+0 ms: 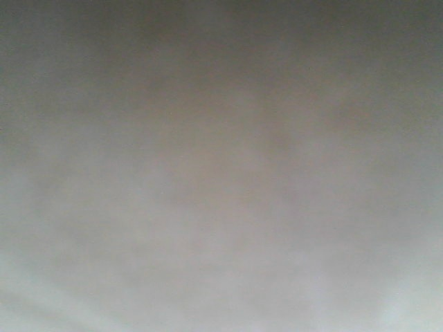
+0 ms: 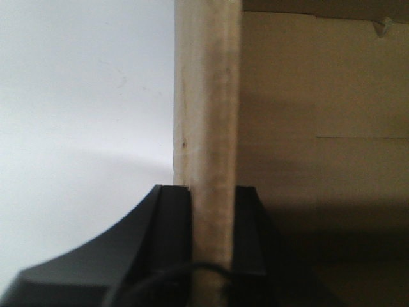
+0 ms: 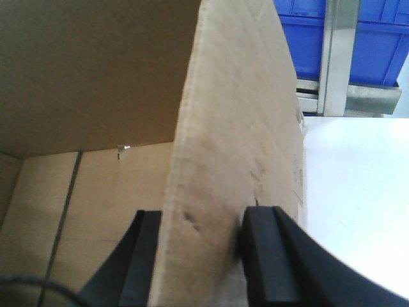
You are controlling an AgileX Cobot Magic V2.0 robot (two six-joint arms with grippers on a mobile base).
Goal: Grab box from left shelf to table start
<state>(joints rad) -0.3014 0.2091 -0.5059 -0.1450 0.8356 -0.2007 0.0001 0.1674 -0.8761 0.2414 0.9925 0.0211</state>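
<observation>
box [image 3: 236, 115] wall btwn jaws of l gripper [image 2: 212, 195], r gripper [image 3: 203, 220] (front cam blurred)

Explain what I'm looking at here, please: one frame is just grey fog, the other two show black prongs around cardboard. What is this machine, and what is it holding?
This is a two-armed robot on a wheeled base, with a camera on each wrist and one facing forward. The front view is only a grey-brown blur; nothing can be made out. The left wrist view looks along the left gripper, whose two black fingers are shut on an upright cardboard wall of the box. The right wrist view shows the right gripper clamped likewise on a box wall, the box's open inside to its left. Beyond are a white surface and blue bins behind a metal post.
</observation>
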